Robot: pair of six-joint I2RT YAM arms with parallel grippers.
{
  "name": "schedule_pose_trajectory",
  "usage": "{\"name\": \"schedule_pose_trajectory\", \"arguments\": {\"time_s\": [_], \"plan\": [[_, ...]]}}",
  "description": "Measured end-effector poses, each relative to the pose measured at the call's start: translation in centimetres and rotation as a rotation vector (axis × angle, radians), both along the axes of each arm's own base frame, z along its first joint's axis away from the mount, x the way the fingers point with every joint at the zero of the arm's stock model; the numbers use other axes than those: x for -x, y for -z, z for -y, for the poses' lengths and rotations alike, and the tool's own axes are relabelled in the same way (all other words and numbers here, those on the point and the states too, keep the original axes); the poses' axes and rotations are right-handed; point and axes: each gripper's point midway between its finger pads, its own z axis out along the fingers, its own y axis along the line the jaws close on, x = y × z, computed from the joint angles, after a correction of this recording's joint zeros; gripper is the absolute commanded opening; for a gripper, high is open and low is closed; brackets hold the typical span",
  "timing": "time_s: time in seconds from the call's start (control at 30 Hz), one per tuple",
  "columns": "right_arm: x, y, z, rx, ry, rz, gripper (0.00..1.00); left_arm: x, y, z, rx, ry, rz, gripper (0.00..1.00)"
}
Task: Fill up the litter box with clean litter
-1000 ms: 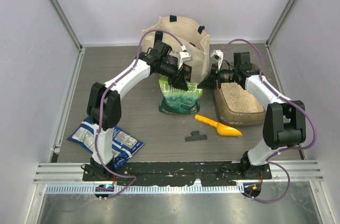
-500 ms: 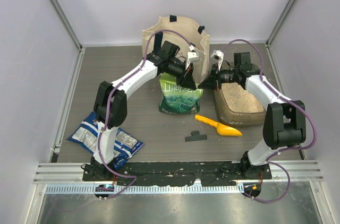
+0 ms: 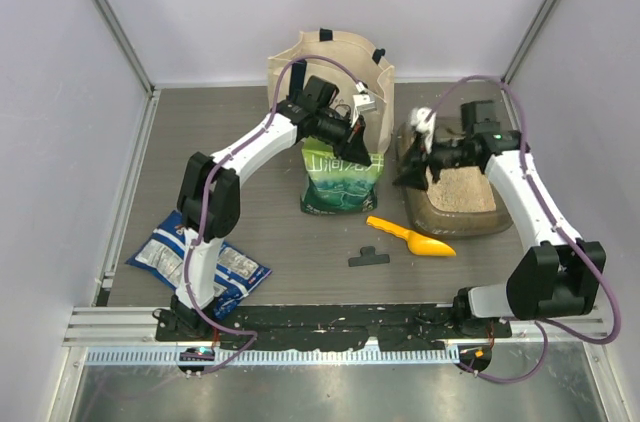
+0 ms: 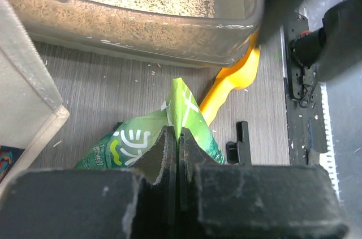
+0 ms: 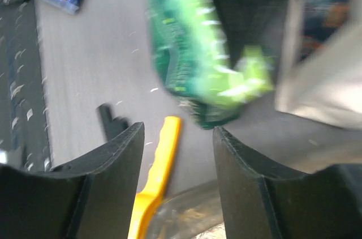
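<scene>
Jaws of your right gripper (image 5: 178,182) just spread, releasing green pouch (image 4: 124,143); left gripper (image 4: 177,135) alone pinches its top; litter box (image 3: 455,222) part-filled.

Grey wood-grain tabletop (image 3: 250,212) carrying a cream tote bag (image 3: 330,57), green pouch (image 3: 338,190), litter box (image 3: 450,223), yellow scoop (image 3: 412,238), black clip (image 3: 368,259) and, front left, a blue snack bag (image 3: 200,262).
</scene>
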Motion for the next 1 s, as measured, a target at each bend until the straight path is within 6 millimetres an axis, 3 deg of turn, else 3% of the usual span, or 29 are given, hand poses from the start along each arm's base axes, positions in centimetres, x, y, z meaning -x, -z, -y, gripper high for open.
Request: {"name": "schedule_pose_trajectory", "arguments": {"time_s": [0.07, 0.17, 0.33, 0.47, 0.77, 1.0], "plan": [[2.8, 1.4, -1.5, 0.067, -0.129, -0.007, 0.54, -0.3, 0.0, 0.1, 0.001, -0.018, -0.015, 0.0], [7.5, 5.6, -3.2, 0.143, -0.314, -0.107, 0.54, -0.7, 0.0, 0.2, 0.003, -0.052, -0.05, 0.0], [12.6, 11.8, -2.8, 0.252, -0.437, -0.241, 0.55, -1.4, 0.2, 0.1, 0.015, -0.109, -0.117, 0.0], [13.2, 14.3, -3.5, 0.311, -0.461, -0.221, 0.54, -1.6, 0.2, 0.2, 0.026, -0.133, -0.153, 0.0], [11.3, 18.0, -5.6, 0.384, -0.427, -0.197, 0.51, -1.8, 0.4, 0.4, 0.046, -0.156, -0.195, 0.0], [11.3, 19.7, -5.7, 0.419, -0.427, -0.234, 0.37, -1.8, 0.4, 0.4, 0.061, -0.162, -0.205, 0.0]]}}
